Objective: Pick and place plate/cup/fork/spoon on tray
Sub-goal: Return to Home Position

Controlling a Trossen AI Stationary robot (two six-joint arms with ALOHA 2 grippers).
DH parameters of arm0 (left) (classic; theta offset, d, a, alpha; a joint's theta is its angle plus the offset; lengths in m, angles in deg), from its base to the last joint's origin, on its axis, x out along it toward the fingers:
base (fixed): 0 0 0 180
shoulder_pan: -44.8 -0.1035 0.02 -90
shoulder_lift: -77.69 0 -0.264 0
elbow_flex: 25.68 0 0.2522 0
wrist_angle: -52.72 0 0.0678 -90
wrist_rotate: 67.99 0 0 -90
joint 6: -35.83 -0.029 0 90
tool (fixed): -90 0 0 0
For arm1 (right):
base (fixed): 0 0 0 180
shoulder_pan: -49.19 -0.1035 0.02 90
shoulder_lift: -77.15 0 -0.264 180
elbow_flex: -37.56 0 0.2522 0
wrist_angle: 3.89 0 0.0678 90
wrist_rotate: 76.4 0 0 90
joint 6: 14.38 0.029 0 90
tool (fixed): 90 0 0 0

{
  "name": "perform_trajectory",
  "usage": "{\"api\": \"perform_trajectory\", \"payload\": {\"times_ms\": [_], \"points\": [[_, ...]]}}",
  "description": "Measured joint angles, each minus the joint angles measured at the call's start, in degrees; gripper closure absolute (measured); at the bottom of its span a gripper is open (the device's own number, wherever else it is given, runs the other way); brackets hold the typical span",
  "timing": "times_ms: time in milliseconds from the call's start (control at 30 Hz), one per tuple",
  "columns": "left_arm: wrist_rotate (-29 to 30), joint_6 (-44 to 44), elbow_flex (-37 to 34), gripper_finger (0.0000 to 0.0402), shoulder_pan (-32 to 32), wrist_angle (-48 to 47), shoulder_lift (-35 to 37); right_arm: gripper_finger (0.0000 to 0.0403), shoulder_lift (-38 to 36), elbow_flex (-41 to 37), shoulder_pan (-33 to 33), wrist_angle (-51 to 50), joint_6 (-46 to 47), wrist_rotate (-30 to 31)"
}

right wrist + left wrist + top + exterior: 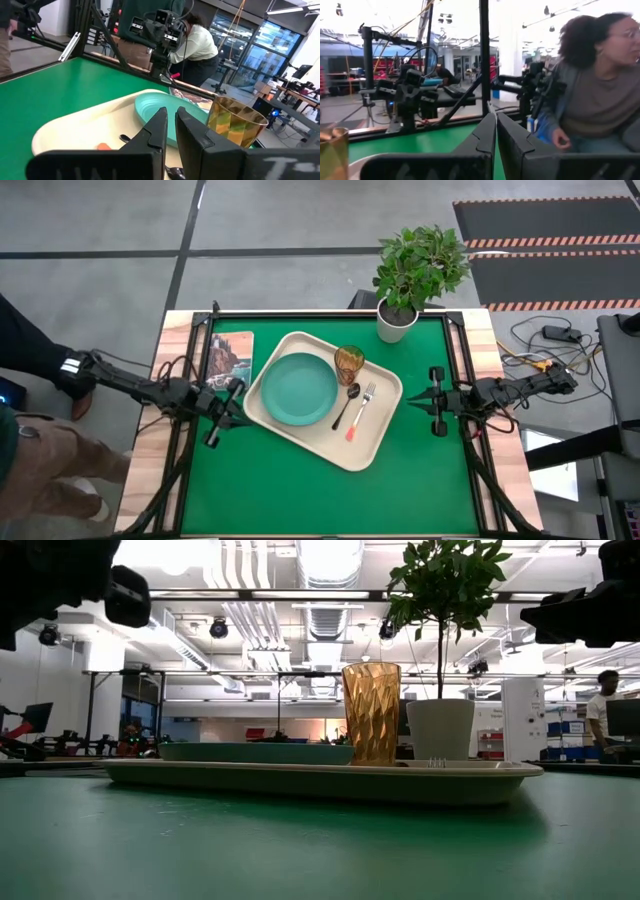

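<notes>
From above, the tray (372, 450) lies mid-table carrying all four pieces: the plate (299, 388) on its 9 o'clock half, the cup (349, 364) upright at the plate's 2 o'clock, and the spoon (346, 406) and fork (360, 412) side by side at the plate's 4 o'clock. The left hand (238, 408) sits just beside the tray's 9 o'clock rim and close to the book (230, 357); the right hand (418, 400) is near the 3 o'clock rim. My worry is the left one: a swing on the way home could clip the rim, jolt the tray and topple the cup. The book's cover is a picture with no title I can read. At table height the cup (371, 712) stands tall above the plate (255, 752) and the fork's tines (436, 762), which makes it the likeliest thing to tip, with the plant pot (440, 728) behind it. No labels are legible. The left wrist view shows that hand (495, 116) with fingers drawn nearly together and holding nothing, the cup's rim (332, 150) at the edge, and a person (600, 100) close beyond the table who is within reach of a wide arc. The right wrist view shows its hand (171, 112) equally narrow and empty, beside the tray (75, 135) facing plate (155, 107) and cup (235, 125) — lifting before turning looks safer. No writing here either.
</notes>
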Motion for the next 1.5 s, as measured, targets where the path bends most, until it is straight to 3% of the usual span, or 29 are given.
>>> {"api": "perform_trajectory", "payload": {"times_ms": [333,667,867,1033,1500], "points": [[3.4,-2.0,0.0,0.0402,-4.2,-10.4,7.2,0.0376,0.0,0.0,0.0,0.0,-0.1,0.1],[3.4,2.9,0.0,0.0402,-14.4,-23.1,12.3,0.0376,0.0,0.0,0.0,0.0,-0.1,0.1],[-2.5,0.1,0.0,0.0402,-18.9,-26.2,15.8,0.0376,0.0,0.0,0.0,0.0,-0.1,0.1],[-6.0,0.1,0.0,0.0402,-19.4,-29.3,17.8,0.0376,0.0,0.0,0.0,0.0,-0.1,0.1],[-7.6,0.1,0.0,0.0402,-19.4,-34.3,18.9,0.0376,0.0,0.0,0.0,0.0,-0.1,0.0]]}}
